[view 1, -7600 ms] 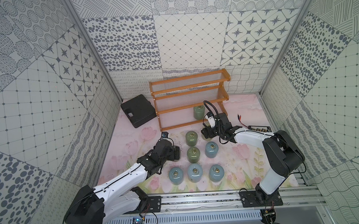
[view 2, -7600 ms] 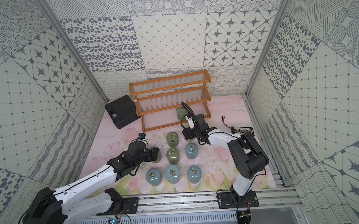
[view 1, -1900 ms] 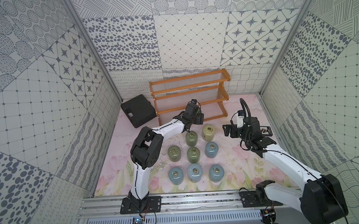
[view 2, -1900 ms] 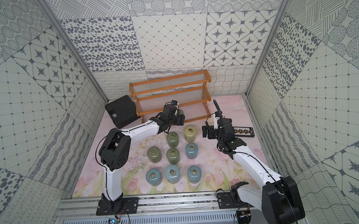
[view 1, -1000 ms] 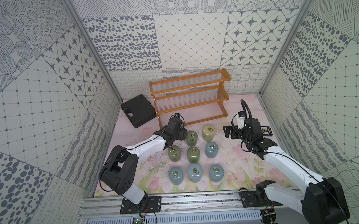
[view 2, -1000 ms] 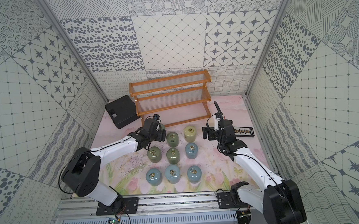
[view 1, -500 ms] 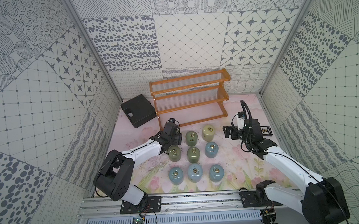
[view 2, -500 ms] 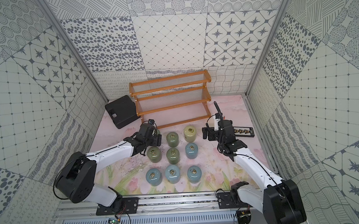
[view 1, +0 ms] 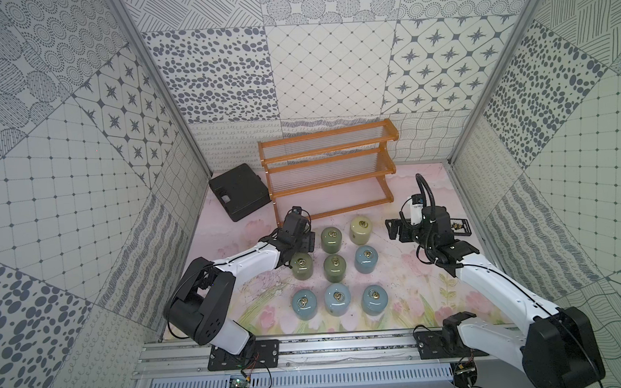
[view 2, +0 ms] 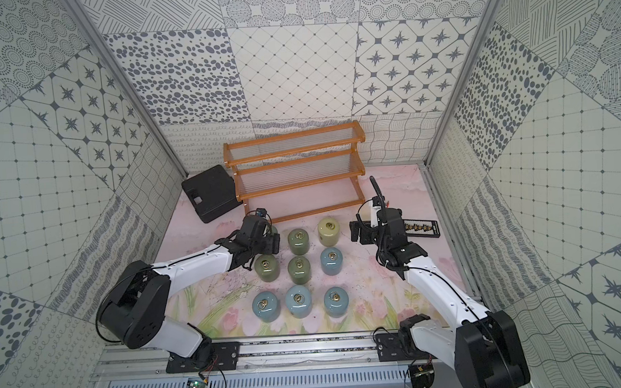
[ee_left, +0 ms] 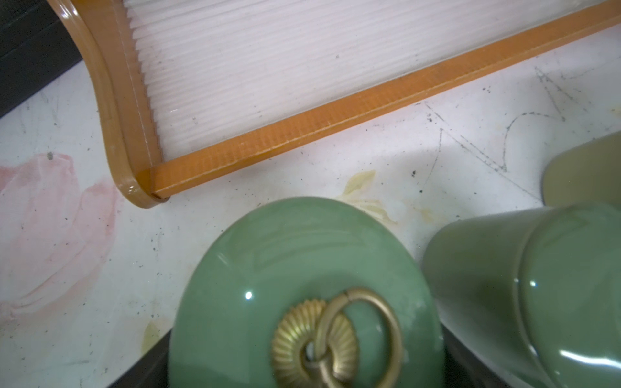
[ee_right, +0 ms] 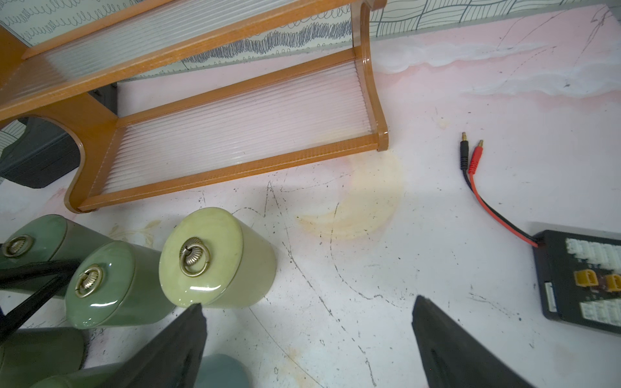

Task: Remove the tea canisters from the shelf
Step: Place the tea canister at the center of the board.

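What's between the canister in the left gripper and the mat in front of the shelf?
Nothing visible. The sage green canister in the left gripper has bare mat toward the shelf; another green canister stands close on one side.

Left jaws carried a green canister (ee_left: 302,285) off the shelf (ee_left: 302,129).

A flat black case (view 1: 239,191) and a connector board (ee_right: 581,285) with red-black leads (ee_right: 473,163) lie well apart.
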Robot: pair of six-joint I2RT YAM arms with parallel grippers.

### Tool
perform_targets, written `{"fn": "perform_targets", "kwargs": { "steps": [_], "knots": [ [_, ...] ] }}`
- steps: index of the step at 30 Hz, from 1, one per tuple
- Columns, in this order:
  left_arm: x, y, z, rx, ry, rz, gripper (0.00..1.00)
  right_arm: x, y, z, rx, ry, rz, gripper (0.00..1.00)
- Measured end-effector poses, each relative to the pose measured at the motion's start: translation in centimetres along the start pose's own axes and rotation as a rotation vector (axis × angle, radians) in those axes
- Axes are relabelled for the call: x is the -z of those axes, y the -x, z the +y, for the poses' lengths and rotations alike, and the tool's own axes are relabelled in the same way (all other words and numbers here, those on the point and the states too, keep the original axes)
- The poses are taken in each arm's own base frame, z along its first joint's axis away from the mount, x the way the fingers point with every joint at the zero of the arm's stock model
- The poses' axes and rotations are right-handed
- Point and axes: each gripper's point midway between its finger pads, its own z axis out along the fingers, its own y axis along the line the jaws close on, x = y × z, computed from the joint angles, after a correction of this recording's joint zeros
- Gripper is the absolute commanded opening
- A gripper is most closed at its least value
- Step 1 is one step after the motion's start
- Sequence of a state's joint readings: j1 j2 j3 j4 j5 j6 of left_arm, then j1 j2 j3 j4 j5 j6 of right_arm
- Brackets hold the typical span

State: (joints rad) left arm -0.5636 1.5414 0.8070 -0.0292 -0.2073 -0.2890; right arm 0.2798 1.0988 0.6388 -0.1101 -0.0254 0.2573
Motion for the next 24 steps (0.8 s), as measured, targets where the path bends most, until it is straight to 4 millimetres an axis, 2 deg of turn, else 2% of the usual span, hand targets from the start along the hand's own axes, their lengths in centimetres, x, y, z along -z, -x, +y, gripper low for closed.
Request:
{"fn": "perform_targets", "kwargs": {
  "steps": [7,24],
  "knots": [
    [-0.52,0.29,-0.52,0.02,-0.023,-0.01,0.69,0.0,-0.01,-0.02,0.0,-0.001,0.0,1.0],
    [-0.56,0.16,-0.59,0.025,-0.034,-0.022,0.78,-0.05,-0.27,-0.09,-0.002,-0.003,0.009,0.99]
  ]
}}
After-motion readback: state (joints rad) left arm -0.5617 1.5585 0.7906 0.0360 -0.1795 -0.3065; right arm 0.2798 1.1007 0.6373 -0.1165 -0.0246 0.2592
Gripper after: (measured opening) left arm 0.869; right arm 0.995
